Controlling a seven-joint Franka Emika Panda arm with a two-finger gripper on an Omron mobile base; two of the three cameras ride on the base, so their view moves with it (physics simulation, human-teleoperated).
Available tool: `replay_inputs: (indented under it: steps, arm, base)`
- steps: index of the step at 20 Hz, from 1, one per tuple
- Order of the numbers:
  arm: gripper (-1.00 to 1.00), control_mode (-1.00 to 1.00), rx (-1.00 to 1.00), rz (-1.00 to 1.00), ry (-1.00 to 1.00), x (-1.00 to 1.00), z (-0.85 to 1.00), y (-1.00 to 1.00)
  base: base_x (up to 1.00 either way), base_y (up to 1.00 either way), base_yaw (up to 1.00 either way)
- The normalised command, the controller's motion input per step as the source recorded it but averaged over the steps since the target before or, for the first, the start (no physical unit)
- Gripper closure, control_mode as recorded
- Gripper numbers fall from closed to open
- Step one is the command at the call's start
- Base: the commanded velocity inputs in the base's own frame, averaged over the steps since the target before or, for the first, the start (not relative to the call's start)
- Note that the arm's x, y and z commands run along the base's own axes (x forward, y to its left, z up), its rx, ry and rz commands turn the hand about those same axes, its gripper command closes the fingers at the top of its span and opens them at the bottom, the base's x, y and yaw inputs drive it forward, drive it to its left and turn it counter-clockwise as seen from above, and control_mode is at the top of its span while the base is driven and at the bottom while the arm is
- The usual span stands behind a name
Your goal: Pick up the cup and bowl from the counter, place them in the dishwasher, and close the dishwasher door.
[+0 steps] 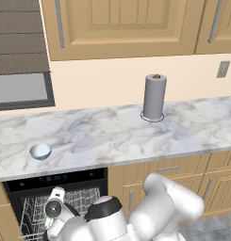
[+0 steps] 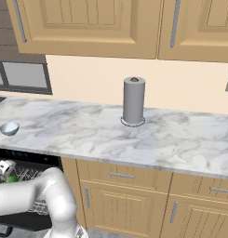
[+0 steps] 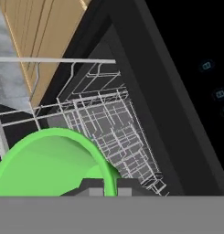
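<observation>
Pincer: your two-finger gripper [image 3: 104, 186] is clenched on the rim of the small bright green plastic cup [image 3: 49, 164], one dark tip inside the wall and one outside; in the right base view the cup [image 2: 11, 178] shows as a green patch just below the hand.
Cup: it hangs from the pincer above the white wire rack [image 3: 109, 123] of the open black dishwasher [image 3: 177, 91], not yet set down as far as you can judge.
Bowl: the small round pale bluish-white bowl [image 1: 40, 151] sits up on the long white marble counter [image 1: 112, 136], above the pincer and well apart from it; you have still to fetch it.
Risk, release: if you let go while the cup is tilted, it may land on its side or catch on the wires and roll.
Risk, rack: lowering further could drive the tips into the wire grid just below them.
Risk, door: whether the dishwasher door is clear of your arm cannot be told.
Surface: beyond the bowl, the counter carries a tall grey paper-towel cylinder [image 1: 154, 97], far from the pincer.
Room: tan wooden cabinets [image 2: 124, 195] flank the dishwasher and hang over the counter.
</observation>
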Motion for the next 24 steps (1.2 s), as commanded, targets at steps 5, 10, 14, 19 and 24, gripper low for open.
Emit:
replay_inputs:
  steps: [5,10,14,19,24]
  arm:
    - [1.00,-1.00,0.00,0.01,0.05,0.11,-0.30,0.00]
    - [1.00,-1.00,0.00,0.01,0.03,0.02,-0.30,0.01]
    - [-1.00,-1.00,0.00,0.01,0.00,0.00,-0.22,0.14]
    - [-1.00,-1.00,0.00,0.01,0.00,0.00,-0.22,0.09]
    - [-1.00,-1.00,0.00,0.01,0.00,0.00,-0.18,0.09]
  base:
    - [0.00,0.00,0.00]
    - [0.00,0.00,0.00]
    - [0.00,0.00,0.00]
    - [0.00,0.00,0.00]
    - [0.00,0.00,0.00]
